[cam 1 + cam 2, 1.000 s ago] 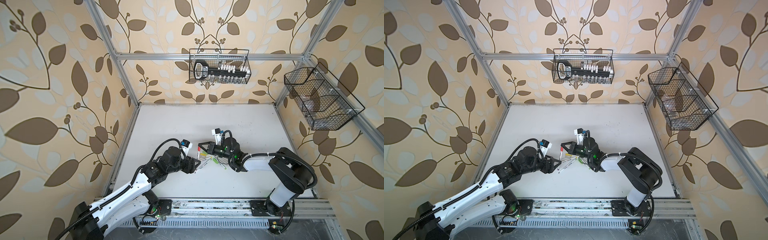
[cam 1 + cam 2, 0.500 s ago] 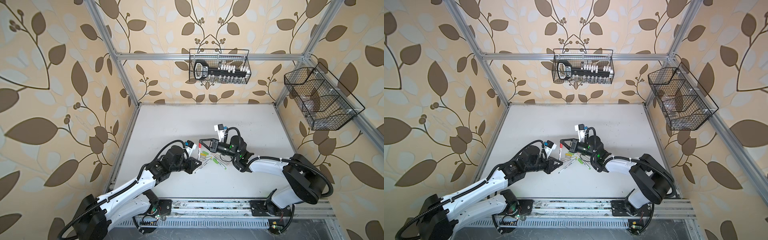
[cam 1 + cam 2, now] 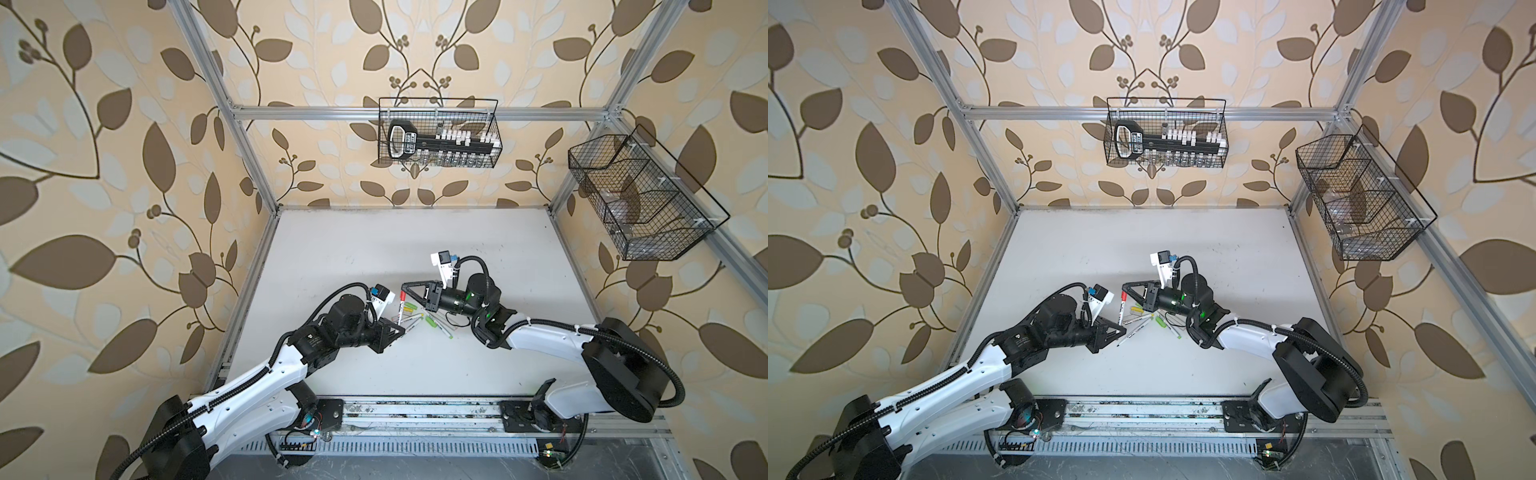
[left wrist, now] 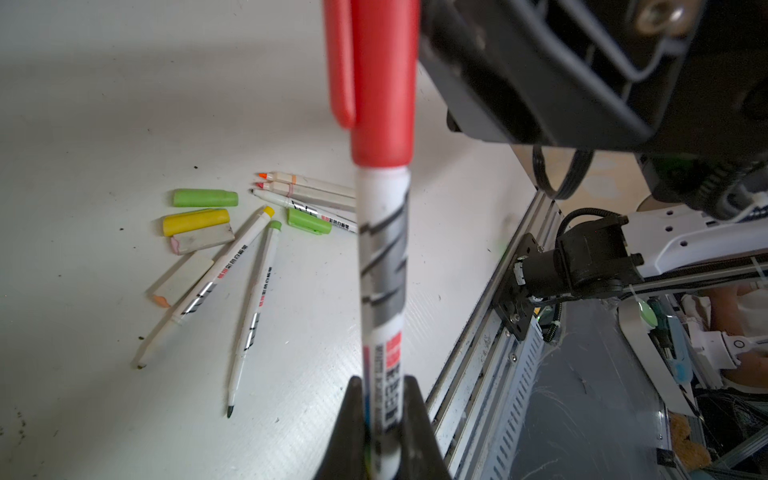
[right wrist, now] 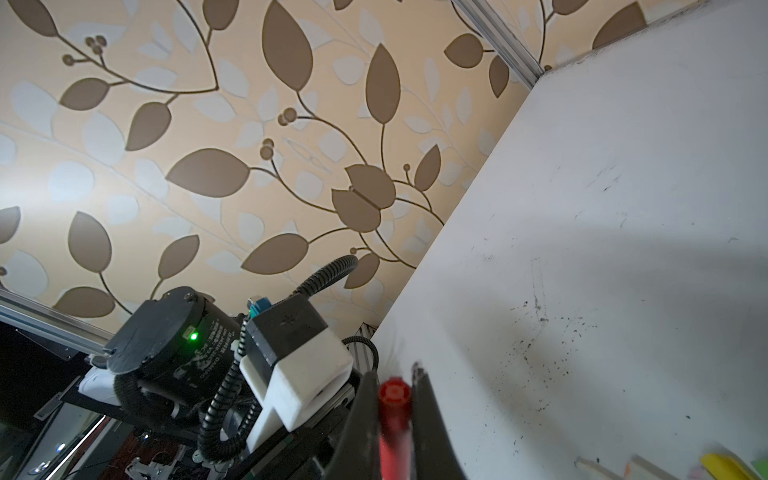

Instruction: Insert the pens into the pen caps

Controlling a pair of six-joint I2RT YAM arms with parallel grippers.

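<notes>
Step in hand, as I read it: seating the red cap [image 4: 382, 83] on the pen [image 4: 382, 257] held between both arms. The left gripper [image 4: 383, 386] is clamped on the white barrel near its tail end. The right gripper [image 5: 392, 374] is clamped on the cap, whose end face shows between its fingers in the right wrist view.

In both top views the pen reads roughly 12-to-6, raised off the table [image 3: 374, 249], with the cap at the 12 end. The left jaws sit at the 6 end, with the arm coming in from about 8. The right jaws meet the cap from about 3. In the left wrist view the barrel runs straight into the cap mouth with no kink at the joint. Can't tell if it's fully home.

To do it well:
- Push along the pen axis only, with both wrists in line and no side load.
- The barrel is slim and gripped far from the joint, so I'd expect an off-axis push to bow it or slide it in the left jaws.
- Short firm squeeze, then let go one side at a time, cap side first.

Remaining: loose pens [image 4: 216, 274], a green cap [image 4: 205, 198], a yellow cap [image 4: 195, 221] and others lie bunched on the table at about 3 o'clock of the held pen. The loose ones look uncapped
</notes>
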